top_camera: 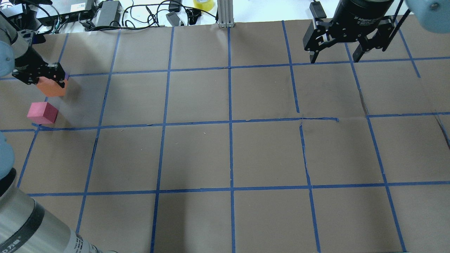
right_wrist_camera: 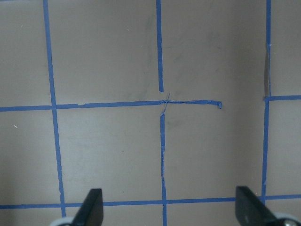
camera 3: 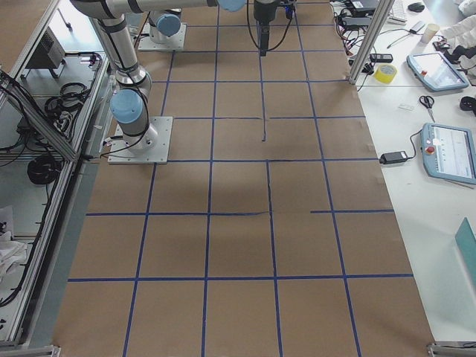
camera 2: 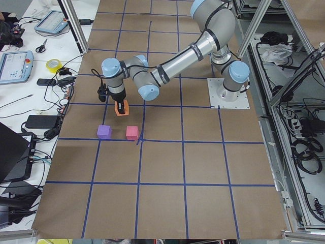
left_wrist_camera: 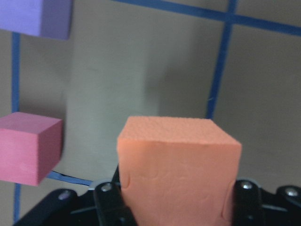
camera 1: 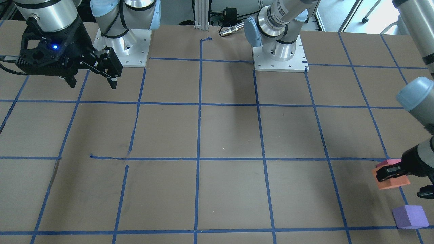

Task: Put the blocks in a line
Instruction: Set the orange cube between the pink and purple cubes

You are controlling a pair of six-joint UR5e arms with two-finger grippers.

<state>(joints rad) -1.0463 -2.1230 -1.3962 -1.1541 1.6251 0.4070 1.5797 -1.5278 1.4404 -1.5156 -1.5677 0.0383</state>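
Left claw [camera 1: 393,171] clamped on orange block [left_wrist_camera: 178,165], pink block [top_camera: 43,113] near it toward the robot, purple block [camera 1: 410,217] near on the far side, right claw [top_camera: 334,59] well apart, fingers spread, empty

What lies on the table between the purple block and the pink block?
Nothing: the exterior left view shows bare paper between the purple block and the pink block. The left gripper holds the orange block off that line.

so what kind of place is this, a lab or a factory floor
Probably a robotics lab or test cell, not a factory: a left arm and a right arm bolted to a paper-covered table gridded with blue tape, and a teach pendant on the side bench.
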